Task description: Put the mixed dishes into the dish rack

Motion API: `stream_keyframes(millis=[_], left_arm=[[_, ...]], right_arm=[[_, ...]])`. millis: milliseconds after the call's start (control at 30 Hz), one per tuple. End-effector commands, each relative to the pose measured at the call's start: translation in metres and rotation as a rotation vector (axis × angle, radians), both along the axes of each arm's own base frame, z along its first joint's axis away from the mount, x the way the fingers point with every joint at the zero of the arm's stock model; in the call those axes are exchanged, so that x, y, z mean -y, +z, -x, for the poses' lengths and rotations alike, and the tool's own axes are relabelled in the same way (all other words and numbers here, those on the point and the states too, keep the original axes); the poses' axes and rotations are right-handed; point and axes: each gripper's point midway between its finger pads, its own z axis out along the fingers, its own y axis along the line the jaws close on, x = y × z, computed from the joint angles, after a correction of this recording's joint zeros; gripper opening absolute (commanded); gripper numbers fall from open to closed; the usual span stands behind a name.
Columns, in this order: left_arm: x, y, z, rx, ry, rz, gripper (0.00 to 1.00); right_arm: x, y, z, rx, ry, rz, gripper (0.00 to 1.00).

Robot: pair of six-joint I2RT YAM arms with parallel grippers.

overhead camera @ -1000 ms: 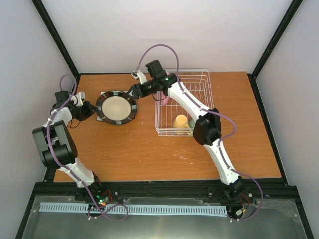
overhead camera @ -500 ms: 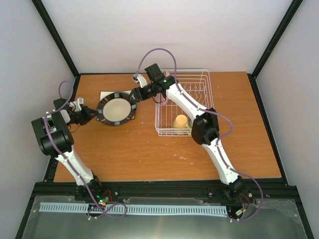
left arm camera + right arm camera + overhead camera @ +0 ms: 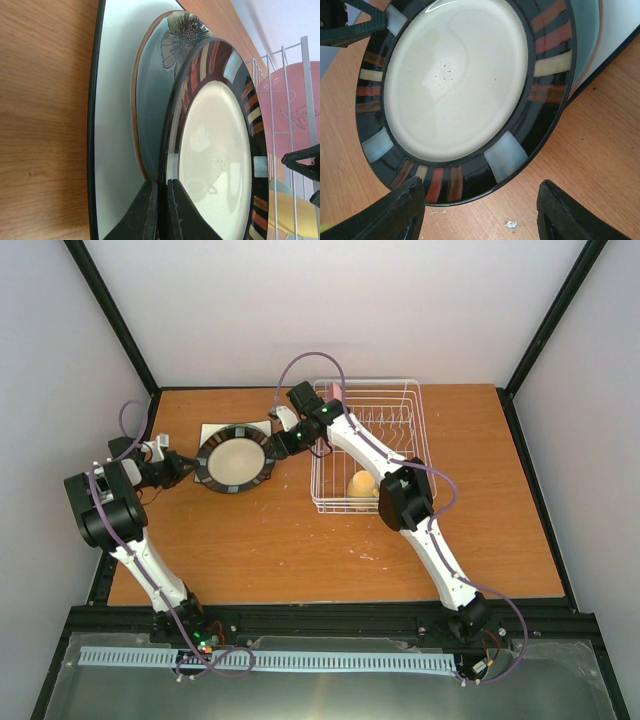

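Note:
The black-rimmed cream-centred plate [image 3: 235, 461] lies on the stack at the table's left. My left gripper [image 3: 162, 212] is shut on its left rim [image 3: 172, 150], which is raised off the mint-green plate with the flower mark [image 3: 152, 90]. The square off-white plate [image 3: 112, 100] is at the bottom. My right gripper [image 3: 480, 215] is open at the plate's right rim [image 3: 505, 157], with a finger on each side of it and not touching. The white wire dish rack [image 3: 400, 430] holds the yellow mug [image 3: 362, 484] and the pink plate [image 3: 290, 105]. I cannot make out the pale-green bowl.
The stack sits near the table's back-left corner, close to the black frame post [image 3: 110, 315]. The right arm [image 3: 350, 435] reaches across the rack's left side. Bare wooden table [image 3: 300, 550] lies in front of the stack and the rack.
My right gripper has come down at the black-rimmed plate's right edge. My left arm has come down a little while it keeps hold of the plate's left rim.

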Motion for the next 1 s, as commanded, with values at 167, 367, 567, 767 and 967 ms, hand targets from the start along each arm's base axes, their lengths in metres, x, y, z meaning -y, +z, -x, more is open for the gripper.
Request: stream_keyframes(millis=[167, 367, 567, 767, 967], left_arm=[[-0.008, -0.008, -0.007, 0.039, -0.022, -0.068, 0.01], [-0.008, -0.003, -0.006, 0.043, -0.021, -0.077, 0.01], [-0.007, 0.002, -0.004, 0.051, -0.019, -0.083, 0.01], [-0.004, 0.007, -0.004, 0.067, -0.021, -0.071, 0.01], [-0.001, 0.011, -0.002, 0.081, -0.023, -0.054, 0.01]], right_arm=[[-0.005, -0.019, 0.007, -0.040, 0.010, 0.021, 0.60], [-0.007, -0.029, 0.014, -0.066, 0.015, 0.035, 0.60], [-0.008, -0.040, 0.021, -0.085, 0.017, 0.060, 0.60], [-0.011, -0.047, 0.025, -0.100, 0.020, 0.069, 0.60], [-0.019, -0.056, 0.026, -0.139, 0.022, 0.039, 0.60]])
